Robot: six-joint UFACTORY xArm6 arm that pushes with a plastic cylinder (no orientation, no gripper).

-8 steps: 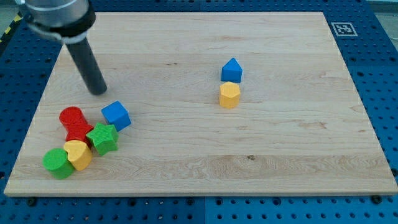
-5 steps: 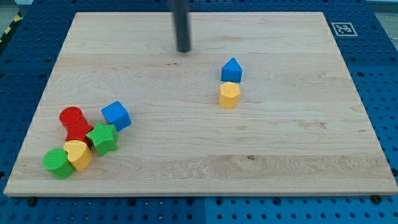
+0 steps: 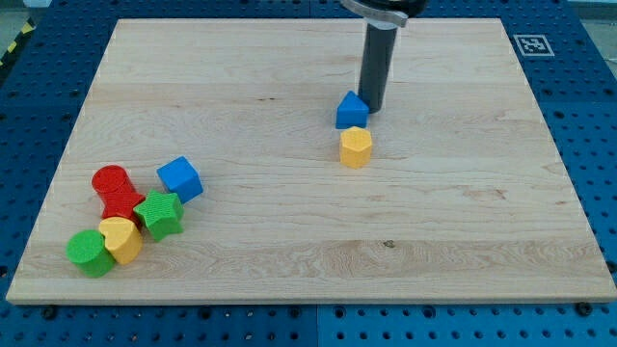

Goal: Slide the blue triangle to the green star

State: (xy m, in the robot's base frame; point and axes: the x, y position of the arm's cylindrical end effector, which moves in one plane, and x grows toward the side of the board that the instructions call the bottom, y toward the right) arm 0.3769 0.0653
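The blue triangle (image 3: 352, 111) sits right of the board's centre, directly above a yellow hexagon block (image 3: 356, 147) that it touches. My tip (image 3: 371, 106) stands at the blue triangle's upper right edge, touching it. The green star (image 3: 159, 214) lies at the lower left of the board, far from the triangle, inside a cluster of blocks.
Around the green star: a blue cube (image 3: 180, 178) at its upper right, a red block (image 3: 116, 191) at its upper left, a yellow block (image 3: 121, 238) and a green round block (image 3: 90, 253) at its lower left. A marker tag (image 3: 531, 44) sits just right of the board's top right corner.
My tip swept from the left side across the top of the board to the blue triangle's upper right. The triangle has shifted slightly left.
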